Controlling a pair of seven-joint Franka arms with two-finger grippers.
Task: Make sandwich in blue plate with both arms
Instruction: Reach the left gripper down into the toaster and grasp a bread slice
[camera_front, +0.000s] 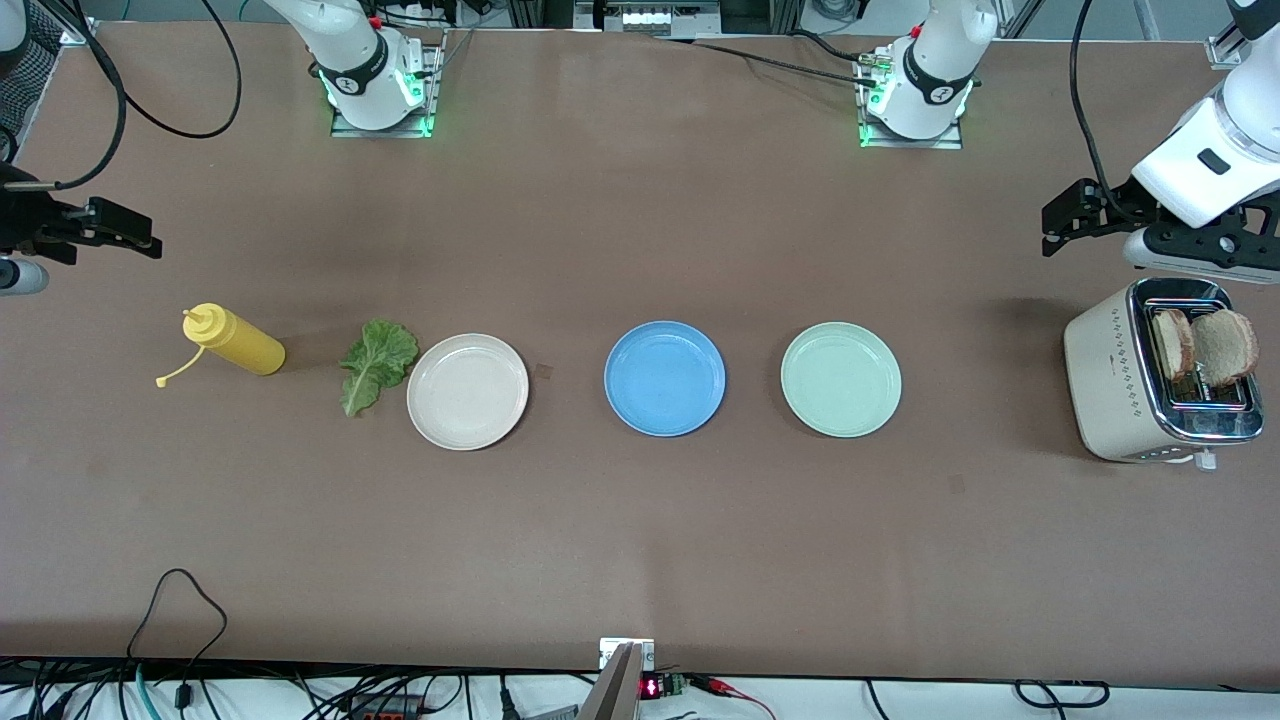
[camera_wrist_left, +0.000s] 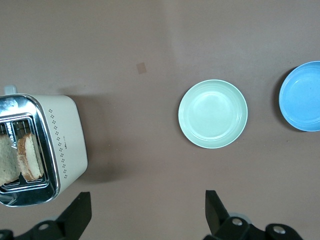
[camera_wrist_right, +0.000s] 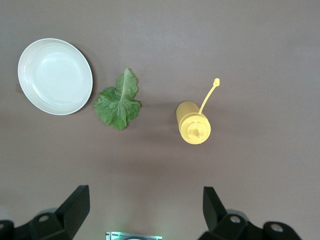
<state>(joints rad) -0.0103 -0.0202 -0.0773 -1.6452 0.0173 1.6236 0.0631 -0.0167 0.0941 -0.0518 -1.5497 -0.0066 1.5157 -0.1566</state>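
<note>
Plates in a row across the table's middle: cream plate (camera_front: 467, 391), blue plate (camera_front: 664, 378), bare, and mint plate (camera_front: 840, 379), with open tabletop between them. Lettuce leaf (camera_front: 376, 363) touches the cream plate's rim; mustard bottle (camera_front: 237, 341) stands beside it. Two bread slices (camera_front: 1203, 345) stand in the toaster (camera_front: 1110, 375) by the table's edge. Left gripper (camera_front: 1062, 228) hangs above it, fingers apart; right gripper (camera_front: 125, 231), fingers apart, hangs above the bottle's end. No legible writing.

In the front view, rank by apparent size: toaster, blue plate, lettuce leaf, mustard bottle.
1. Toaster, largest.
2. Blue plate.
3. Mustard bottle and lettuce leaf: too alike to rank; the bottle's dangling cap strap makes its extent unsure.
</note>
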